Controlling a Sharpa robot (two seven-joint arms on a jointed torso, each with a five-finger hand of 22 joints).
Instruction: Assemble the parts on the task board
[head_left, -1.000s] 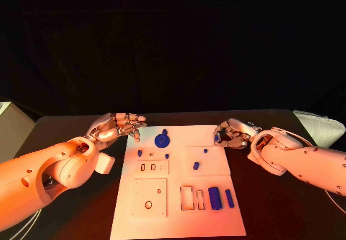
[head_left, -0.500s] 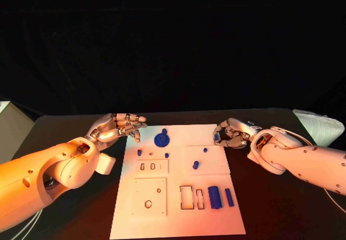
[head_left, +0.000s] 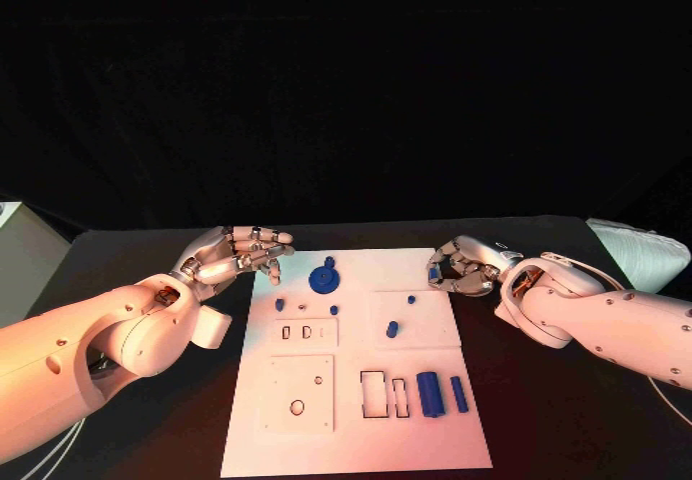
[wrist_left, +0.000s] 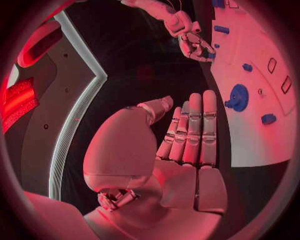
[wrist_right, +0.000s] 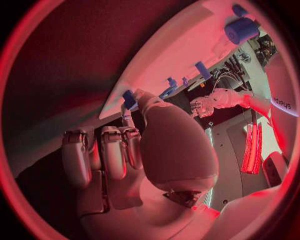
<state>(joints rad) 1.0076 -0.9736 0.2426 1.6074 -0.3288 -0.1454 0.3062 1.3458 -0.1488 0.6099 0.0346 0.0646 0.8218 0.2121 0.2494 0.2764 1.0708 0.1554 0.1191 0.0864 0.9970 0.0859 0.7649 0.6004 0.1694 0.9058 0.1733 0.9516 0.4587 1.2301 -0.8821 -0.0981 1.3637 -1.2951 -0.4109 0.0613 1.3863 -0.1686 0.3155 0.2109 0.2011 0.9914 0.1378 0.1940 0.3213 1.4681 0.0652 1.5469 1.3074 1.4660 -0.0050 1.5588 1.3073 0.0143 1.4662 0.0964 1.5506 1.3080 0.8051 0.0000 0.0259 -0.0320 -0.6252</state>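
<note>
The white task board (head_left: 353, 440) lies in the middle of the black table. On it are a round blue part (head_left: 325, 278), small blue pegs (head_left: 391, 329) and, near its right front, a blue cylinder (head_left: 428, 387) beside a blue bar (head_left: 459, 394). My right hand (head_left: 464, 267) hovers at the board's far right edge. It pinches a small blue part (wrist_right: 129, 98) between thumb and a finger, the part also seen from the head (head_left: 434, 270). My left hand (head_left: 238, 250) is off the board's far left corner, its fingers (wrist_left: 190, 130) partly open, holding nothing.
A white bundle (head_left: 635, 255) lies at the table's far right and a pale box (head_left: 15, 260) at the left edge. The board has raised plates with slots (head_left: 303, 333) and rectangular recesses (head_left: 374, 395). Bare black table runs along both sides of the board.
</note>
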